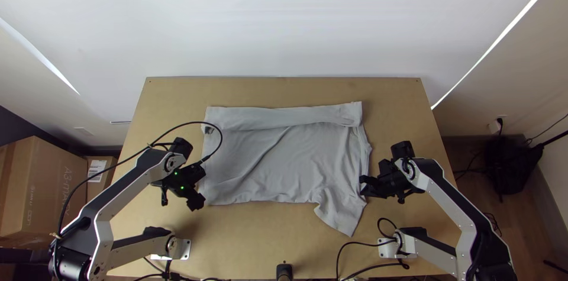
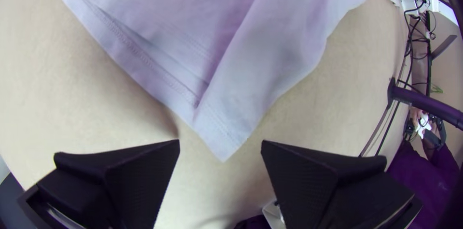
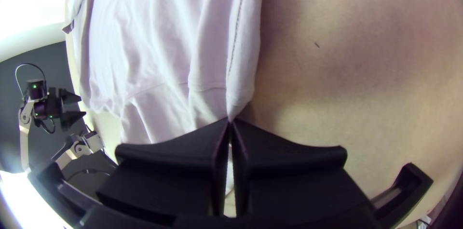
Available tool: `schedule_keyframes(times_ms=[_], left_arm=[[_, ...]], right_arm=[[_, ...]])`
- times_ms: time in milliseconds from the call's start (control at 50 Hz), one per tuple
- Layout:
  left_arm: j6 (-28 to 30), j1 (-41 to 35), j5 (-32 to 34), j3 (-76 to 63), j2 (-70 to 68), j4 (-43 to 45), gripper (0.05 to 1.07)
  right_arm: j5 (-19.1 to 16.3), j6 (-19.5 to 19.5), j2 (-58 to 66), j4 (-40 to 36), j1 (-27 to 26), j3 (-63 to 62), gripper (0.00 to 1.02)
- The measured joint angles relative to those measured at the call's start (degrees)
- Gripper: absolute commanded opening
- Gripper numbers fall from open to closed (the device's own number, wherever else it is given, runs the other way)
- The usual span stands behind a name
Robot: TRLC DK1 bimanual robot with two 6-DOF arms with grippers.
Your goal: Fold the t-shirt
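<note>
The T-shirt [image 1: 278, 162] lies at the centre of the wooden table [image 1: 266, 245], mostly flat, with a turned-over band [image 1: 260, 118] along its 12 o'clock edge and a sleeve [image 1: 343, 213] projecting toward 5 o'clock. The fabric appears light, soft and thin; it should drape freely and wrinkle if pushed, with little risk of damage. Recommended grip points are the fabric corner [image 2: 219, 149] at 8 o'clock and the seamed side at 4 o'clock. The right gripper [image 3: 230, 121] is closed on the fabric at 4 o'clock. The left gripper [image 2: 221, 143] is open, its fingers spaced either side of the ungripped corner. It should close before any lift; both ends should then travel together toward 12 o'clock. An uneven lift may skew the fold or trail the sleeve. A cardboard box [image 1: 44, 189] stands beyond the table at 9 o'clock.
</note>
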Motion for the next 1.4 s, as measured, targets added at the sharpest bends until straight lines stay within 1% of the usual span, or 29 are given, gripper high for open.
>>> schedule_keyframes(times_ms=[100,200,320,380,500,600,640,800,900,980,1160,1280,1400], left_arm=[[-0.15,0.00,2.47,-0.35,0.44,2.14,0.08],[-0.07,-0.07,4.87,-0.70,0.44,4.24,0.08],[1.07,0.76,5.16,-1.44,0.42,4.59,0.08],[1.86,2.08,5.38,-1.77,0.37,4.59,0.08],[5.05,7.85,5.40,-2.05,-0.66,4.50,0.08],[7.10,11.19,5.60,-2.08,-1.53,4.44,0.08],[7.85,12.13,5.62,-2.12,-1.79,4.44,0.08],[9.53,14.51,6.14,-2.12,-2.14,4.42,0.08],[9.57,14.82,6.23,-2.10,-2.71,4.42,0.08],[9.53,14.73,6.64,-1.33,-3.02,4.35,0.08],[8.26,14.03,7.98,5.20,-2.80,4.42,0.08],[6.80,13.53,8.57,10.14,-0.79,4.66,0.08],[5.16,13.51,9.20,14.51,2.75,5.90,0.08]], right_arm=[[0.00,0.02,-0.44,-0.02,-0.55,-0.02,0.02],[0.00,-0.02,-0.55,-0.02,-1.68,0.00,0.02],[0.00,-0.55,-0.55,0.04,-4.13,0.00,0.02],[0.00,-1.42,-0.55,0.26,-5.53,0.00,0.02],[0.00,-3.34,0.46,0.44,-8.92,0.70,0.02],[0.02,-5.11,2.91,0.46,-11.54,1.97,0.02],[0.02,-5.99,4.09,0.55,-12.61,2.58,0.02],[0.22,-7.43,8.98,1.31,-16.22,5.75,0.02],[0.20,-7.61,9.60,0.13,-16.33,8.70,0.02],[0.20,-7.76,9.79,-3.10,-15.85,12.72,0.02],[0.00,-7.78,11.82,-8.68,-13.11,22.34,0.02],[-1.42,-7.78,15.52,-12.98,-11.93,27.61,0.02],[-3.63,-7.76,19.12,-14.05,-11.58,30.93,0.02]])
